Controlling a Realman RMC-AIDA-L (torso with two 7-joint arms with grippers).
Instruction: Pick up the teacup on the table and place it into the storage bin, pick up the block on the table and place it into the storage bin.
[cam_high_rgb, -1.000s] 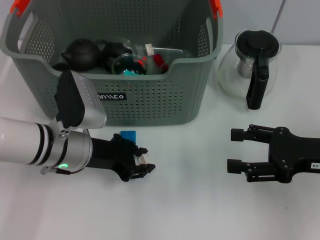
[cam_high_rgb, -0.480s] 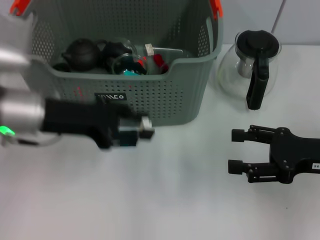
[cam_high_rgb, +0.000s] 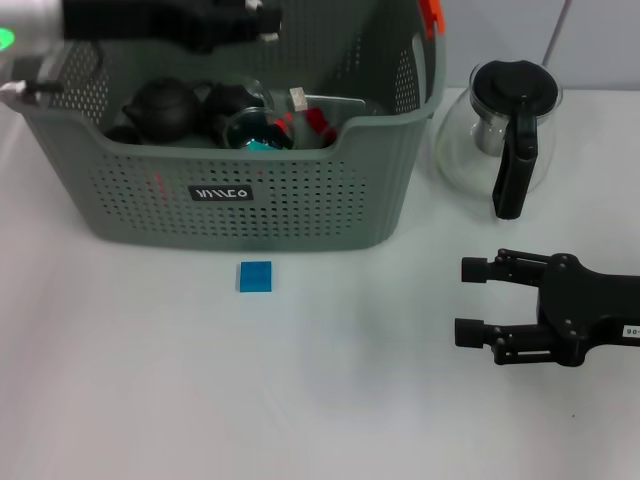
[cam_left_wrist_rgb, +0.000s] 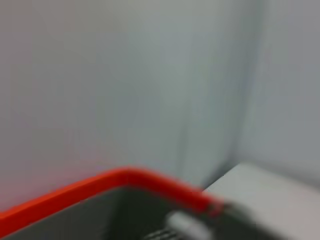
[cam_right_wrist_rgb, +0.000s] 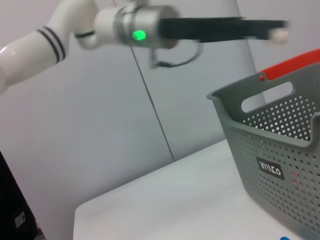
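White table (cam_high_rgb: 330, 400) fills most of what we see, with a pale wall behind it. We count one bin (cam_high_rgb: 300, 215), grey with holes and orange handle tips, at the far left of the table. Inside it we see two dark teapots (cam_high_rgb: 163, 106) and some glass things with bits of red and teal, too jumbled to tell apart. One small blue block (cam_high_rgb: 255, 276) lies flat on the table, just near the bin's front wall and not touching it. One glass coffee pot (cam_high_rgb: 503, 135) with a black lid stands to the right of the bin. Our left gripper (cam_high_rgb: 262, 12) is high over the back middle of the bin, and we cannot tell if it is holding anything. Our right gripper (cam_high_rgb: 470, 300) hangs still above the table on the right with its fingers spread wide and nothing in them.
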